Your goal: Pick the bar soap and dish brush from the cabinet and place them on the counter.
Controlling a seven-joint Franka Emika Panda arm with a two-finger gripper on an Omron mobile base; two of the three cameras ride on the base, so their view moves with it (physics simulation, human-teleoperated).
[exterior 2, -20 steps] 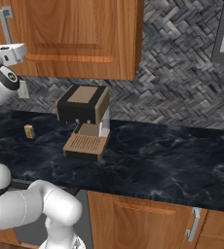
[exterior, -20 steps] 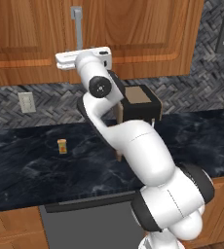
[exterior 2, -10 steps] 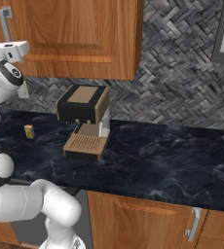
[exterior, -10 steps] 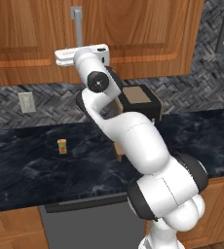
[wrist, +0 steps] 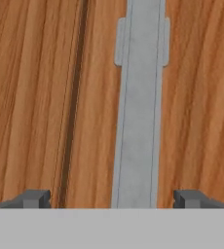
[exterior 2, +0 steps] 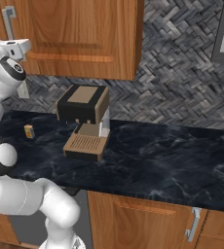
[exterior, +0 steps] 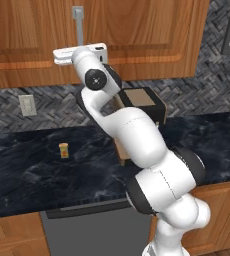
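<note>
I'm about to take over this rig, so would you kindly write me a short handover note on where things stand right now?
Gripper: open, holding nothing, its fingertips standing on either side of the grey bar handle of the cabinet, not yet closed on it.
Cabinet door: shut, so the bar soap and dish brush are hidden behind it.
Counter: carries a coffee machine and a small orange-yellow block.
Done: hand lined up on the handle.
Left: grasp the handle, open the door, move both items to the counter.

Two base views behind arm, left and right, facing counter [exterior: 27, 170] and cabinet [exterior: 137, 35], hand view close on cabinet handle [wrist: 138, 121]
</note>
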